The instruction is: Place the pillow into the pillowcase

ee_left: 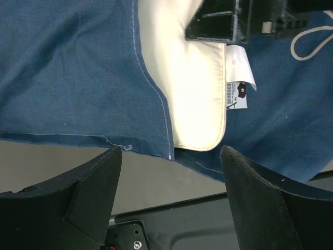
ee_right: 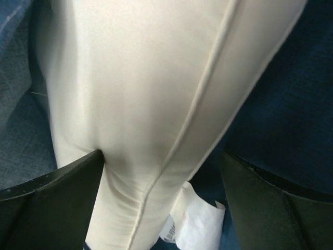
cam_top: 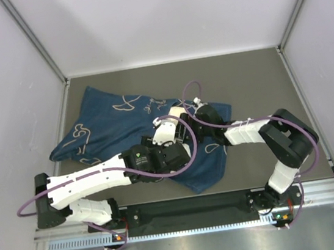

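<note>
The dark blue pillowcase point(cam_top: 111, 123) lies crumpled across the mat from far left to near centre. Both arms meet over its near right part and hide most of the pillow in the top view. In the left wrist view a cream end of the pillow point(ee_left: 197, 99) with its white tag point(ee_left: 237, 91) sticks out of the pillowcase point(ee_left: 67, 67) opening. My left gripper point(ee_left: 171, 150) point(cam_top: 178, 137) is open and holds nothing, just off the case's hem. My right gripper point(ee_right: 162, 153) point(cam_top: 184, 115) is open astride the pillow point(ee_right: 140, 78); its left finger point(ee_right: 62, 187) presses the fabric, while the right one stands apart.
Grey mat point(cam_top: 254, 82) lies bare at the right and back. A black base rail point(cam_top: 190, 208) point(ee_left: 208, 224) runs along the near edge. Pale walls close in left, right and behind. Purple cables point(cam_top: 190, 91) loop above the wrists. The right arm's black housing point(ee_left: 229, 21) hangs over the pillow.
</note>
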### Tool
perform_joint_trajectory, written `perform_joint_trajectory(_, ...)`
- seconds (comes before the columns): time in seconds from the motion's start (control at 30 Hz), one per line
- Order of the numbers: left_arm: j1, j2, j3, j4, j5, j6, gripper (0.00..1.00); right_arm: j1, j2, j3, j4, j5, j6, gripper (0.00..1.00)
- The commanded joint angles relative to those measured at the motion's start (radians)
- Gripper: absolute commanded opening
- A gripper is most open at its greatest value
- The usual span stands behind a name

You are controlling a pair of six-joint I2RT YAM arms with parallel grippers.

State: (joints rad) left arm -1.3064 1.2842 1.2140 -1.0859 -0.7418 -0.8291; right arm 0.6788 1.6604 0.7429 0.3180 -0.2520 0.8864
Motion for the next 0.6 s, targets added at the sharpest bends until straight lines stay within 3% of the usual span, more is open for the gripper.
perform_joint_trajectory(0.0,-0.022,-0.016,-0.024,-0.025,-0.013,-0.05,0.81,0.033,0.053,0.058,0.151,-0.021,0.058,0.91)
perform_joint_trajectory(0.03,-0.028,-0.013,-0.031,-0.023,-0.013,-0.054,0.81,0.033,0.058,0.064,0.186,-0.03,0.065,0.73)
perform_joint_trajectory(0.1,-0.045,0.001,-0.037,-0.023,-0.021,-0.073,0.8,0.034,0.053,0.093,0.207,-0.055,0.068,0.51)
perform_joint_trajectory(0.13,-0.059,0.009,-0.042,-0.026,-0.025,-0.08,0.8,0.038,0.041,0.102,0.205,-0.056,0.068,0.31)
perform_joint_trajectory(0.17,-0.066,0.009,-0.044,-0.031,-0.03,-0.102,0.79,0.044,0.009,0.122,0.199,-0.05,0.059,0.18)
perform_joint_trajectory(0.23,-0.088,0.004,-0.05,-0.031,-0.042,-0.114,0.78,0.056,-0.031,0.144,0.161,-0.041,0.043,0.0)
perform_joint_trajectory(0.33,-0.106,-0.003,-0.051,-0.031,-0.057,-0.128,0.78,0.08,-0.111,0.187,0.119,-0.023,0.01,0.0)
perform_joint_trajectory(0.43,-0.111,0.018,-0.022,-0.071,-0.111,-0.154,0.88,0.102,-0.166,0.216,0.066,0.002,0.002,0.0)
perform_joint_trajectory(0.47,-0.111,0.027,-0.01,-0.083,-0.125,-0.159,0.98,0.108,-0.183,0.223,0.055,0.006,0.009,0.0)
perform_joint_trajectory(0.57,-0.113,0.093,0.047,-0.149,-0.198,-0.162,0.98,0.128,-0.212,0.234,0.046,0.02,0.032,0.0)
